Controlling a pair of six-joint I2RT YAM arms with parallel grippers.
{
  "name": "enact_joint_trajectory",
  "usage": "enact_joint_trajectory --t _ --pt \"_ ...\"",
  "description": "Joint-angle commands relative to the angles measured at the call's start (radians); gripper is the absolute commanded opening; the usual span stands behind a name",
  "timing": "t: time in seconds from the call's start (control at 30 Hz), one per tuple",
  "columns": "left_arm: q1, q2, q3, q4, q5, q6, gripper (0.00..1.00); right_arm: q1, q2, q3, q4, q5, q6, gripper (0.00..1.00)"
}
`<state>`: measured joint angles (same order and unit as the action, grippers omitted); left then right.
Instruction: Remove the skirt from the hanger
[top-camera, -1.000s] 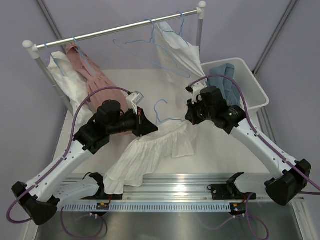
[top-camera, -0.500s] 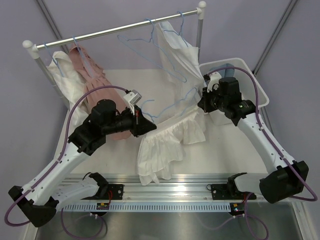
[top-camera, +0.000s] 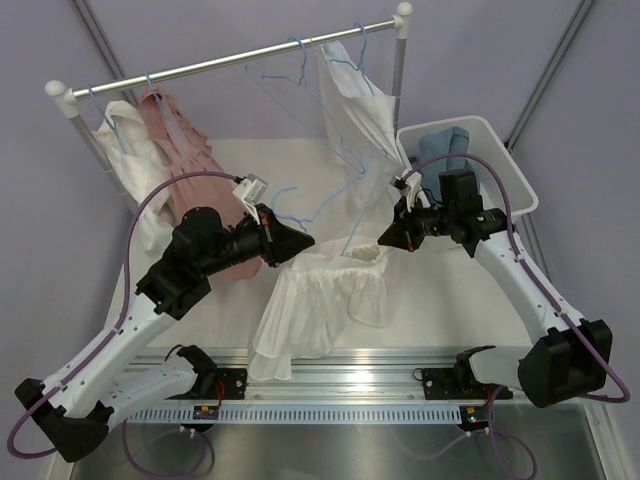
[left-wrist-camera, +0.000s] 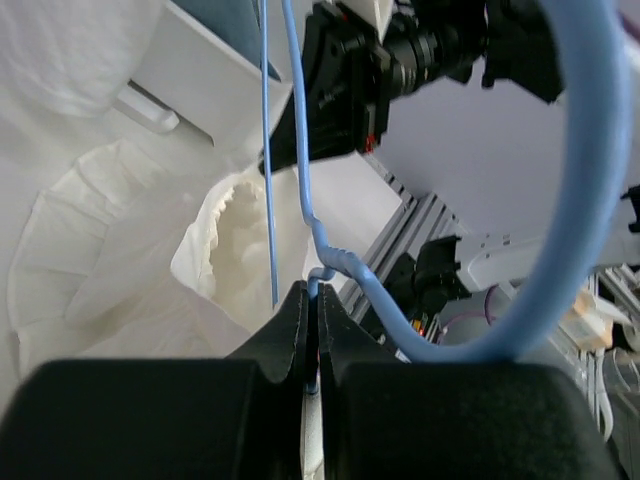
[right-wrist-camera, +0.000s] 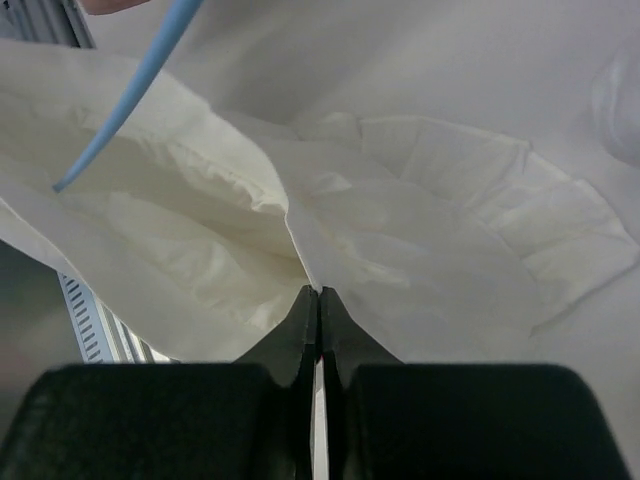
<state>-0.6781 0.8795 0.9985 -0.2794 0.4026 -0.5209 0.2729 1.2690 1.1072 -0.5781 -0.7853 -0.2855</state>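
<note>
The white tiered skirt (top-camera: 315, 300) hangs between my two arms over the table, its hem down near the front rail. My left gripper (top-camera: 305, 240) is shut on the blue wire hanger (top-camera: 285, 195); in the left wrist view the wire (left-wrist-camera: 300, 150) runs up from the closed jaws, and its hook (left-wrist-camera: 590, 180) curves at the right. My right gripper (top-camera: 385, 240) is shut on the skirt's waistband; in the right wrist view the cloth (right-wrist-camera: 400, 230) is pinched at the fingertips. A blue hanger arm (right-wrist-camera: 130, 80) pokes out of the cloth.
A clothes rail (top-camera: 230, 60) crosses the back with a pink garment (top-camera: 190, 170) and a white garment (top-camera: 125, 150) at the left, and another white garment (top-camera: 355, 100) with blue hangers at the right. A white bin (top-camera: 505, 165) with blue cloth stands at the right.
The right gripper moved from near the bin back left and down with the waistband. The left gripper lifted slightly with the hanger. The skirt now hangs lower and more bunched between them.
</note>
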Motion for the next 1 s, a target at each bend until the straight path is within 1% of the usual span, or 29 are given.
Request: enact_joint_trajectory --t 0.0,0.07,0.2,0.3,0.33,0.37,0.43,0.5,0.53,0.63,0.7,0.73,0.77,0.83,0.87,0.9,0.93,0.97 --pt "-0.003 -0.011 -0.038 0.331 -0.117 -0.137 0.0 -0.008 -0.057 -0.001 -0.006 -0.126 -0.08 0.05" --pt "-0.003 -0.001 -0.044 0.418 -0.134 -0.16 0.0 -0.006 -0.068 -0.004 -0.002 -0.117 -0.081 0.05" --pt "-0.018 0.013 -0.041 0.508 -0.195 -0.18 0.0 -0.006 -0.117 -0.027 0.021 -0.115 -0.078 0.06" --pt "-0.037 0.007 -0.018 0.546 -0.264 -0.15 0.0 -0.008 -0.144 -0.033 0.018 -0.163 -0.102 0.06" --pt "-0.04 0.007 -0.012 0.558 -0.274 -0.142 0.0 -0.006 -0.148 -0.033 0.017 -0.205 -0.104 0.06" --pt "-0.049 0.01 -0.006 0.591 -0.284 -0.134 0.0 0.002 -0.149 -0.033 0.008 -0.216 -0.109 0.07" --pt "-0.061 0.027 0.014 0.623 -0.303 -0.122 0.0 0.049 -0.152 -0.026 -0.009 -0.2 -0.126 0.06" --pt "-0.067 0.044 0.035 0.643 -0.289 -0.108 0.0 0.063 -0.152 -0.015 -0.011 -0.175 -0.113 0.07" --pt "-0.074 0.05 0.063 0.638 -0.285 -0.103 0.0 0.061 -0.152 -0.007 -0.009 -0.126 -0.107 0.07" --pt "-0.078 0.049 0.097 0.574 -0.28 -0.079 0.0 0.037 -0.145 0.016 -0.011 -0.017 -0.112 0.04" --pt "-0.077 0.02 0.129 0.453 -0.307 -0.055 0.0 0.012 -0.145 0.016 0.004 0.015 -0.104 0.03" --pt "-0.078 0.006 0.138 0.357 -0.323 -0.045 0.0 -0.004 -0.143 0.016 0.007 0.055 -0.104 0.03" --pt "-0.078 -0.008 0.147 0.312 -0.341 -0.038 0.0 -0.012 -0.142 0.014 0.009 0.07 -0.106 0.03" --pt "-0.078 -0.069 0.15 0.222 -0.398 -0.013 0.0 -0.021 -0.126 0.014 0.011 0.112 -0.11 0.05" --pt "-0.078 -0.089 0.157 0.124 -0.431 -0.007 0.0 -0.029 -0.112 0.016 0.014 0.121 -0.109 0.05" --pt "-0.078 -0.13 0.16 0.071 -0.489 0.001 0.0 -0.032 -0.108 0.017 0.015 0.133 -0.106 0.05" --pt "-0.077 -0.148 0.163 -0.017 -0.516 0.004 0.0 -0.034 -0.103 0.02 0.03 0.139 -0.1 0.05" --pt "-0.077 -0.166 0.164 -0.062 -0.545 0.005 0.0 -0.038 -0.094 0.026 0.04 0.141 -0.083 0.05"
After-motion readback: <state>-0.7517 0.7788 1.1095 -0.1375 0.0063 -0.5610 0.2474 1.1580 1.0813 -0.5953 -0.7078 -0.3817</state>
